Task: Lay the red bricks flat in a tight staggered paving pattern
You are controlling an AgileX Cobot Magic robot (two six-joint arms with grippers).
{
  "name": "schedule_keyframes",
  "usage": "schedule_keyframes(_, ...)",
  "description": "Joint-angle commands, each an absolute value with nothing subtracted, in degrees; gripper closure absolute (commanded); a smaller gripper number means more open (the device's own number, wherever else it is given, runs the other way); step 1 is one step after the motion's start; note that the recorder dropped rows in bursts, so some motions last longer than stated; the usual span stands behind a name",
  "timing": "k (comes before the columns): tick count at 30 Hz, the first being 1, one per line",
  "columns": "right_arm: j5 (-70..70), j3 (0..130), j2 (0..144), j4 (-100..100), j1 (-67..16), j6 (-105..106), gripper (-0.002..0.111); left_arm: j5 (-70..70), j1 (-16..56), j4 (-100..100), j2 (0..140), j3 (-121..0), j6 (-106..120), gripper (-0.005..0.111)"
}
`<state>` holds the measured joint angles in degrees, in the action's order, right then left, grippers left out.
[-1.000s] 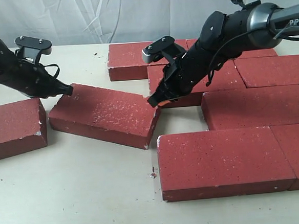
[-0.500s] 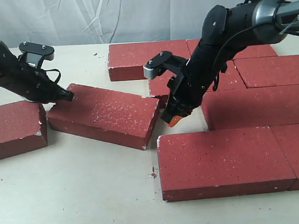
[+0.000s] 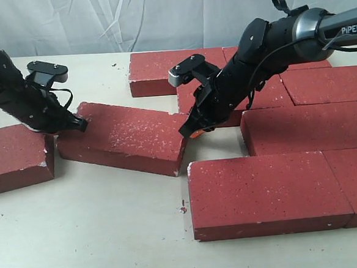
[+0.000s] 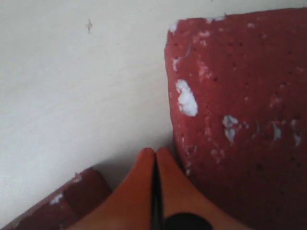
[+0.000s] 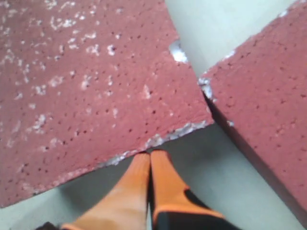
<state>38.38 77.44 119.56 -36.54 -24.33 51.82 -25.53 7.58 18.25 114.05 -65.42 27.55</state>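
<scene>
One loose red brick (image 3: 123,138) lies flat and skewed at centre left. My left gripper (image 3: 81,122) is shut and empty, its orange tips (image 4: 154,151) down beside the brick's (image 4: 240,120) left end, close to its corner. My right gripper (image 3: 187,132) is also shut and empty, its tips (image 5: 150,153) pressed against the chipped edge at the brick's (image 5: 86,91) right end. To the right, several bricks lie flat close together: a front one (image 3: 268,192), one behind it (image 3: 307,128) and a back one (image 3: 162,71). Another brick (image 3: 15,158) lies alone at far left.
A bare gap of table (image 3: 219,140) separates the loose brick from the laid ones. The far-left brick's corner (image 4: 53,211) sits close to my left fingers. The front brick's corner (image 5: 268,105) lies near my right fingers. Small red crumbs (image 3: 182,208) dot the pale table; a white curtain (image 3: 128,21) hangs behind.
My right gripper dipped into the gap, then came back against the loose brick's right end. The left gripper slid lower along its left end. The brick turned slightly.
</scene>
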Motion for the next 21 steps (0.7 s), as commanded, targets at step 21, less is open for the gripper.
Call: schedule_keyframes(21,34.53,77.41,118.72,-30.92,-23.96,50.26,0.109,-44.81,7.63,21.99,109.70,-65.01,36.22,0.107)
